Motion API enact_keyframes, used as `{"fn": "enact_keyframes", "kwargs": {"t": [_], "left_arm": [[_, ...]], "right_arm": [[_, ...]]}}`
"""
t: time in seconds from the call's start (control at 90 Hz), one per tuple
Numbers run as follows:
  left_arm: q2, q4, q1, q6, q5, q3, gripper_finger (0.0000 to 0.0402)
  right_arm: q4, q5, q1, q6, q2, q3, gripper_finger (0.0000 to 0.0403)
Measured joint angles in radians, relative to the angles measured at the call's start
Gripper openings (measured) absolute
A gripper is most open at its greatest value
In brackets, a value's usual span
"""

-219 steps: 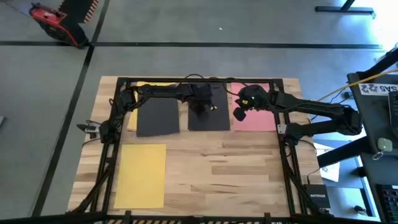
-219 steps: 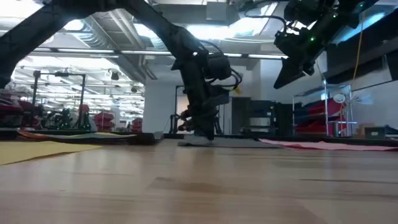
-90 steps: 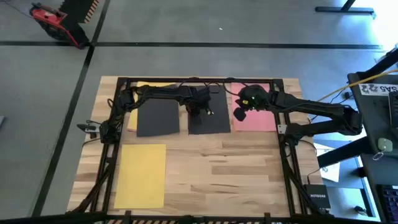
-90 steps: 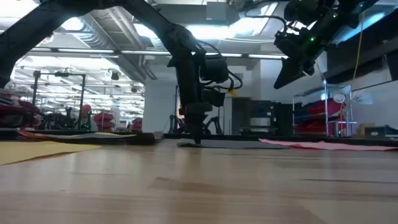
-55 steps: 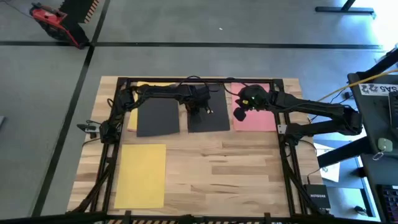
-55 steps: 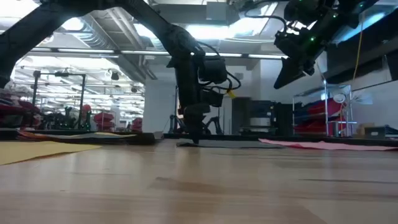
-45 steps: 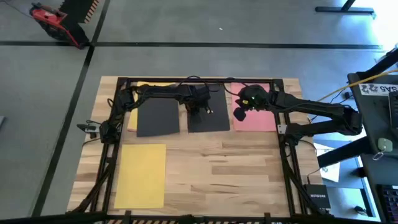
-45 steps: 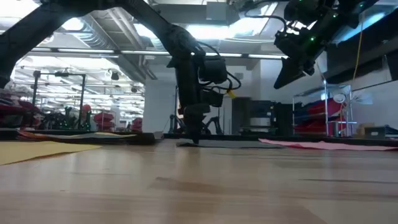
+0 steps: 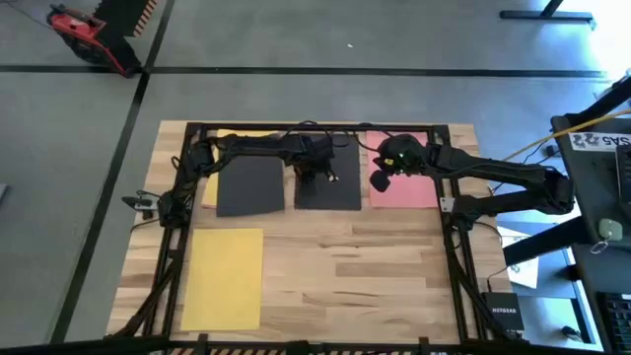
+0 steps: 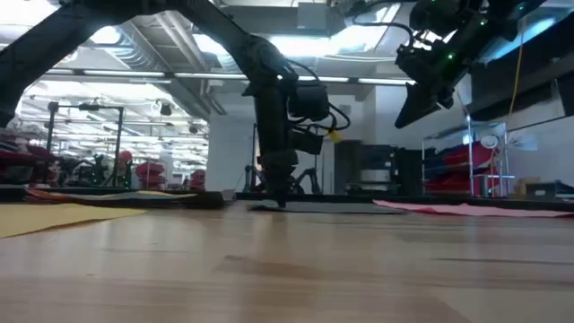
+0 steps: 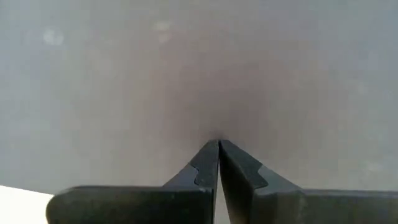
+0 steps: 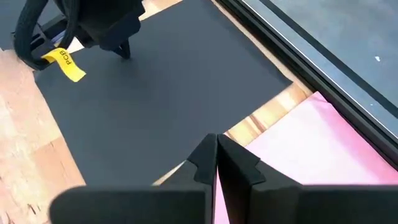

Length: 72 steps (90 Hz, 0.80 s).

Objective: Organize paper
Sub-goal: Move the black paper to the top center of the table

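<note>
**Along the far edge of the counter, pressing down on a black sheet**

Near the top middle of the high view, my left gripper (image 9: 317,174) is down on the middle black sheet (image 9: 328,189), fingers pinched together with no gap between the tips. From my left wrist camera the two fingers (image 11: 205,167) meet in a point against a plain grey surface that fills the frame. The low view shows the same arm coming straight down, with the gripper tip (image 10: 278,199) touching the sheet lying flat on the counter (image 10: 287,269).

My right gripper (image 9: 381,180) hangs above the gap between that black sheet and the pink sheet (image 9: 409,187), just right of centre in the high view. Its fingers (image 12: 208,163) are also closed tight and hold nothing; its wrist camera looks down on the black sheet (image 12: 161,99), a strip of bare wood, and the pink sheet (image 12: 311,149). In the low view it sits high in the upper right, well clear of the counter.

A second black sheet (image 9: 248,185) lies to the left of the middle one, overlapping a yellow sheet (image 9: 209,183) whose edges show at its left and top. Another yellow sheet (image 9: 224,278) lies alone in the lower left part of the counter (image 9: 375,276), well apart from the row.
</note>
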Motion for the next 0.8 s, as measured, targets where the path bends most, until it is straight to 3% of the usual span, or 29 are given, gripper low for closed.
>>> {"fn": "enact_keyframes", "kwargs": {"t": [0.8], "left_arm": [[0.0,-0.003,-0.004,-0.173,0.01,0.001,0.0]], "right_arm": [[0.0,0.0,0.0,0.0,0.0,0.0,0.0]]}}
